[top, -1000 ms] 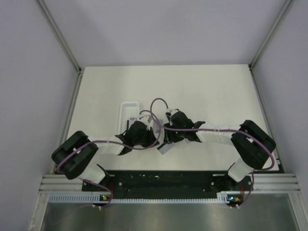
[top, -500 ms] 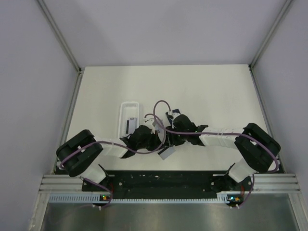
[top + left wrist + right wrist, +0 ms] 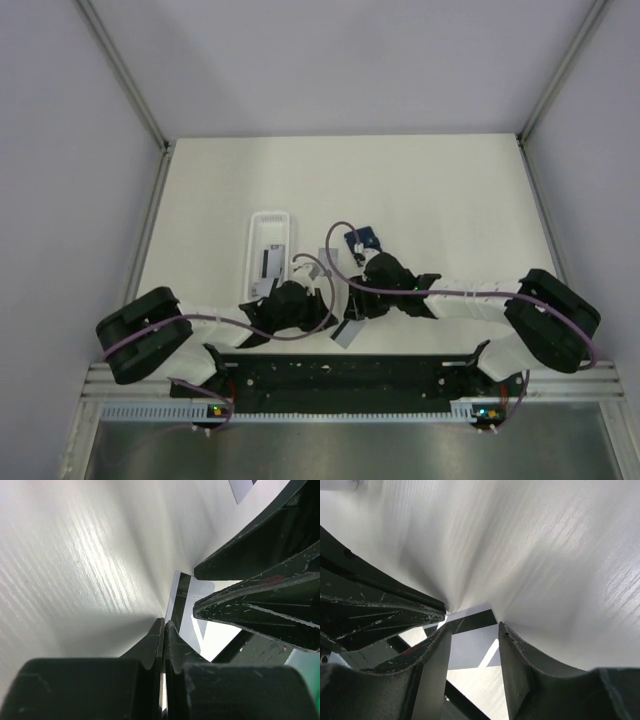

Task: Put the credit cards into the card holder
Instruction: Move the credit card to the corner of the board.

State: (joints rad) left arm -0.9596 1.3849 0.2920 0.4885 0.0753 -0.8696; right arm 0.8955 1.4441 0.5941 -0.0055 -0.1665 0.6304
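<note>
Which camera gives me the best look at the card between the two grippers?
Right wrist: the card sits centre frame, with its face and black stripe clear. The left wrist shows it slanted and partly hidden; the top view shows most of it, but small.

Card holder (image 3: 364, 238) half hidden behind the right arm (image 3: 462, 298)

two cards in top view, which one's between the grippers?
The grey card at the table's near edge, between left gripper and right gripper. The other card lies in the white tray, apart from both.
</note>
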